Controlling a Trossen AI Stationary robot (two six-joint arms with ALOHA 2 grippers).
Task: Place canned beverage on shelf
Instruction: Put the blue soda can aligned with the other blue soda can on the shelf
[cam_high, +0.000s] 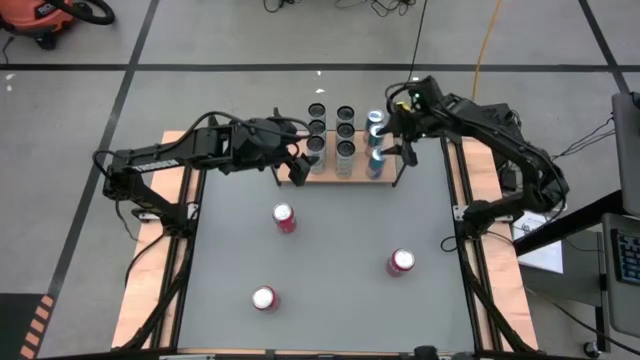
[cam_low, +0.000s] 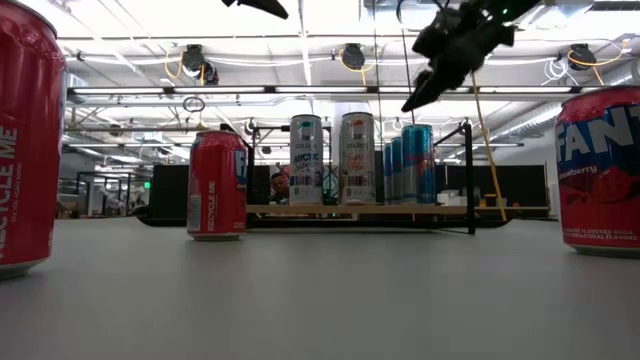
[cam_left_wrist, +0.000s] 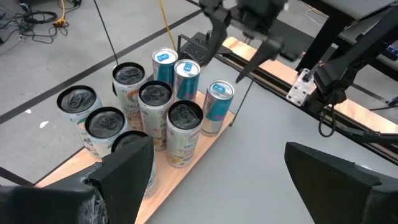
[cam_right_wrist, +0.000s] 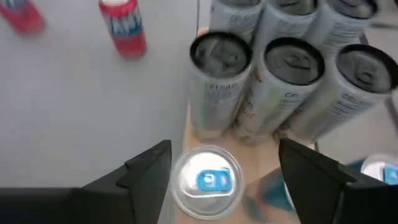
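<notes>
A: Step in hand? The right gripper (cam_high: 388, 146) hangs over the right end of the light-wood shelf with black rod frames (cam_high: 330, 178), jaws apart, straddling a slim blue-and-silver can (cam_right_wrist: 207, 180) that stands on the board.

B: Looks like the approach. Fingers clear of the can's sides in the right wrist view; nothing clamped. The can is beside two other blue cans (cam_left_wrist: 176, 71), next to the silver tall cans (cam_high: 345, 132).

A: Left gripper (cam_high: 290, 158)?

B: At the shelf's left end, jaws wide apart, empty.

A: Next move, by my reckoning?

B: Bring the right gripper down around the blue can and close on it. Three red cans (cam_high: 285, 218) wait on the grey tabletop (cam_high: 330, 280), well apart
</notes>
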